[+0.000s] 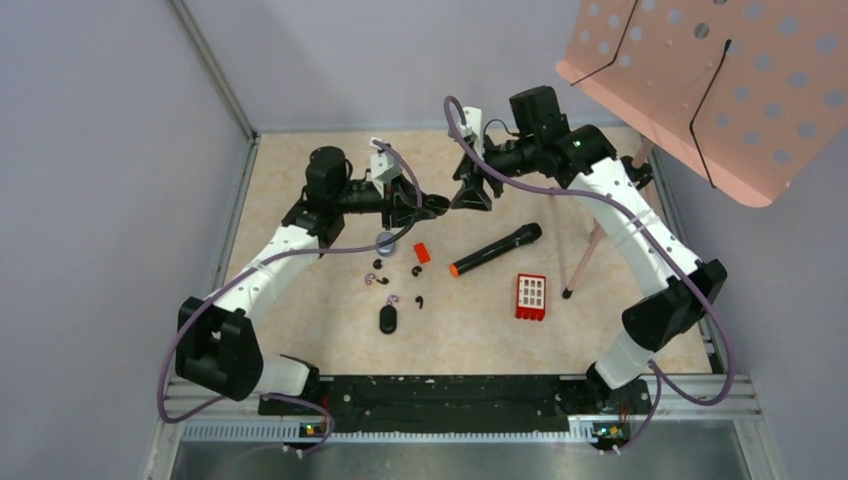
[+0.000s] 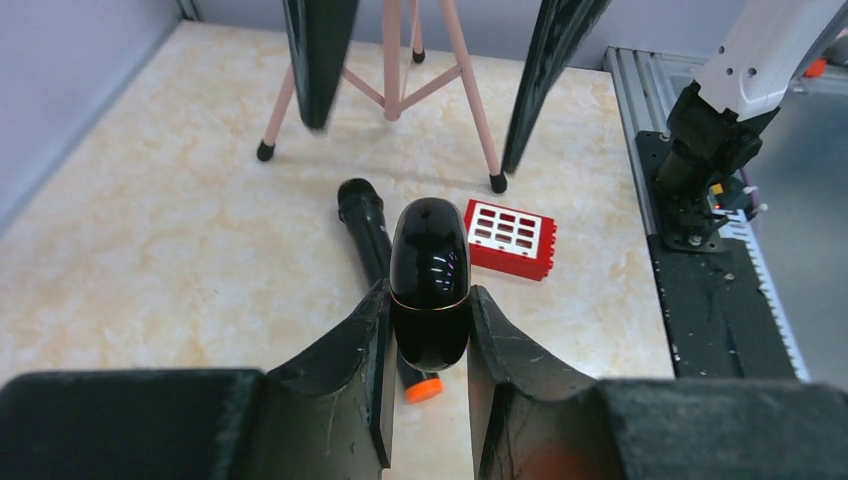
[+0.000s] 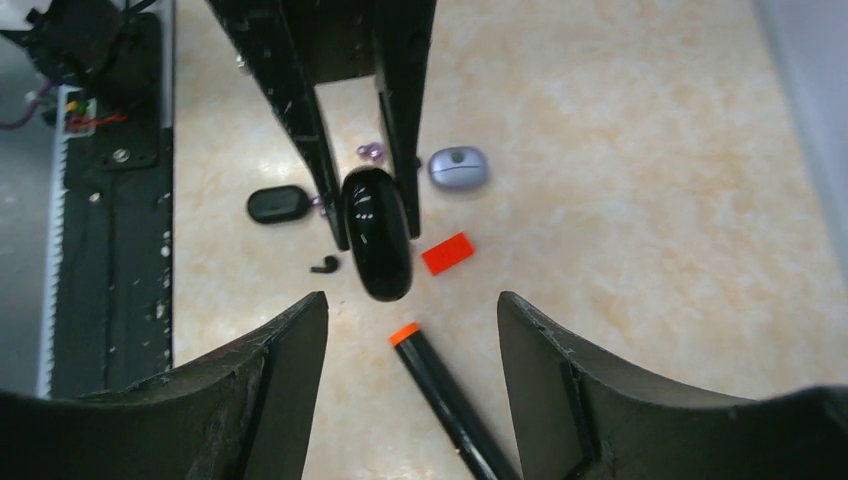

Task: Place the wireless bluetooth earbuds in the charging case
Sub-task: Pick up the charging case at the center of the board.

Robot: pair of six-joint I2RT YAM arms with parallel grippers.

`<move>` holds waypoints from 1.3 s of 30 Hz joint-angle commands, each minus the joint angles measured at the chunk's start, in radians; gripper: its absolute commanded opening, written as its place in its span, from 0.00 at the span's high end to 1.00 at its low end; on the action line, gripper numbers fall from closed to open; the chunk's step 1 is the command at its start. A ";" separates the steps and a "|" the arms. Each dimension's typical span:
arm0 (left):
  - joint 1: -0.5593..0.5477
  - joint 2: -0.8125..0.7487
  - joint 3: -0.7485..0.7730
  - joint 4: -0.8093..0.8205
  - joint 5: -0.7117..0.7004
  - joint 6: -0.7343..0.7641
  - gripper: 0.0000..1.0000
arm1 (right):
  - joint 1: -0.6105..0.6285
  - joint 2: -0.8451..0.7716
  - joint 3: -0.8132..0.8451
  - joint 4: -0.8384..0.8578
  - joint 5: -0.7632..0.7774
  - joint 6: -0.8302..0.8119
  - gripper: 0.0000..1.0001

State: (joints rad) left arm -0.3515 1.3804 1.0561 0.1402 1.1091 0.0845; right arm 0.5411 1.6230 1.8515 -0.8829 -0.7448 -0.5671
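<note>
left grip [image 2: 428, 300]: clamped on glossy black case [image 2: 430, 250], one finger on each long side; case is closed and sticks out past the fingertips
right grip [image 3: 412, 300]: jaws wide, nothing between them; faces the held case end-on, near it but apart
buds [image 1: 416, 270]: loose on the table, centre-left of top view, below the left grip; mostly black, a couple with pale purple [image 1: 392, 299]; none in a case
grey case [image 1: 386, 240]: closed, on the table just above the buds
matte case [image 1: 388, 318]: black oval, closed, just below the buds
red chip [image 1: 422, 252]: flat on the table, right of the buds
mic [image 1: 495, 250]: black with orange end, lying diagonally at centre of top view
red block [image 1: 531, 296]: white grid on top, lower right of the mic
stand [image 1: 700, 80]: pink perforated board at upper right, on thin pink legs
table [image 1: 620, 330]: beige marbled top
rail [image 1: 450, 428]: metal strip along the bottom edge, arm bases bolted there
walls [image 1: 100, 150]: plain grey, left, right and back
</note>
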 commanded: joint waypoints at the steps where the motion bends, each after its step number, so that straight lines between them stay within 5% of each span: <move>1: -0.007 -0.056 -0.007 0.124 0.057 0.093 1.00 | 0.005 0.014 0.029 -0.129 -0.139 -0.076 0.38; 9: -0.027 -0.065 -0.016 0.181 0.031 0.026 1.00 | 0.010 0.035 0.027 -0.112 -0.144 -0.089 0.40; 19: -0.042 -0.050 -0.014 0.188 0.011 -0.020 1.00 | 0.043 0.045 0.028 -0.081 -0.095 -0.091 0.68; 24: -0.044 -0.054 -0.026 0.124 -0.036 0.003 0.52 | 0.046 0.028 0.053 -0.088 -0.002 -0.122 0.78; 25: -0.043 -0.060 -0.035 0.113 -0.044 0.013 0.49 | 0.047 0.025 0.058 -0.097 0.021 -0.139 0.81; 29: -0.044 -0.075 -0.058 0.105 -0.058 0.028 0.49 | 0.066 0.017 0.064 -0.141 0.100 -0.197 0.83; 39: -0.044 -0.051 -0.060 0.167 -0.051 -0.033 0.68 | 0.092 0.023 0.065 -0.144 0.137 -0.202 0.84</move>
State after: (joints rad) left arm -0.3916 1.3434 1.0012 0.2394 1.0401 0.0822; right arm 0.6167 1.6691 1.8633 -1.0409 -0.6388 -0.7490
